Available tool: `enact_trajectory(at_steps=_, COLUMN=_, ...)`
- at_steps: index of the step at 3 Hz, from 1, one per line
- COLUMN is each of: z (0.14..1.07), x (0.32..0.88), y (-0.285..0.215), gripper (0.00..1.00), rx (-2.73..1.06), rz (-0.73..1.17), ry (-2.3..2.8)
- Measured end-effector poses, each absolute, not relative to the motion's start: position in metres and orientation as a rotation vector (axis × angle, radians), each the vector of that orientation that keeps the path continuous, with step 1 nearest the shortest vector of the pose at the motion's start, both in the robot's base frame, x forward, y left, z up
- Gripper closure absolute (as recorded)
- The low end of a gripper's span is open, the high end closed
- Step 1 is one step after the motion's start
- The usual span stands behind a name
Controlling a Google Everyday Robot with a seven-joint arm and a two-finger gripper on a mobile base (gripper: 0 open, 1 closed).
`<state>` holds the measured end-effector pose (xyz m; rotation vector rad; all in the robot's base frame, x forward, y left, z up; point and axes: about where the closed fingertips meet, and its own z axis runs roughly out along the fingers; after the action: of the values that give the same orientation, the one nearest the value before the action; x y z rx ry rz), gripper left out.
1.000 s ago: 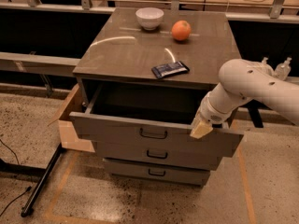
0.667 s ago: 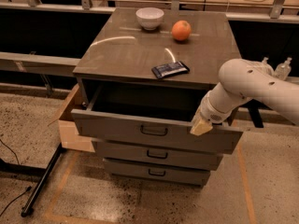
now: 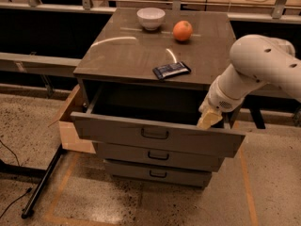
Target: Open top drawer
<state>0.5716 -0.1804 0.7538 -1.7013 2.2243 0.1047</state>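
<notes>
The top drawer [image 3: 113, 132] is a wide grey-brown front with a small dark loop handle [image 3: 154, 134] at its centre. It stands pulled out from the cabinet, and its dark inside shows behind the front panel. My gripper [image 3: 209, 119] sits at the right end of the drawer, just behind the top edge of the front panel and well right of the handle. My white arm [image 3: 256, 65] reaches down to it from the right.
Two shallower drawers [image 3: 157, 155] below are shut. On the cabinet top [image 3: 122, 55] are a white bowl [image 3: 151, 18], an orange [image 3: 182, 30] and a dark snack packet [image 3: 171, 70]. A cardboard box [image 3: 70, 126] stands left of the cabinet and a black pole [image 3: 42, 182] lies on the floor.
My arm and gripper have risen slightly and shifted a little to the right. The drawer stays pulled out about as far as before.
</notes>
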Motion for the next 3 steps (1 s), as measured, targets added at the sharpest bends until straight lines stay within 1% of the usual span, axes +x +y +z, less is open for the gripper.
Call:
enact_trajectory(at_steps=1, z=0.769, x=0.572, y=-0.183, gripper=0.2, rx=-1.697, rz=0.073, ry=2.231)
enact_trajectory(at_steps=3, z=0.78, x=0.57, y=-0.188, gripper=0.65, rx=-1.691, rz=0.038, ry=2.234)
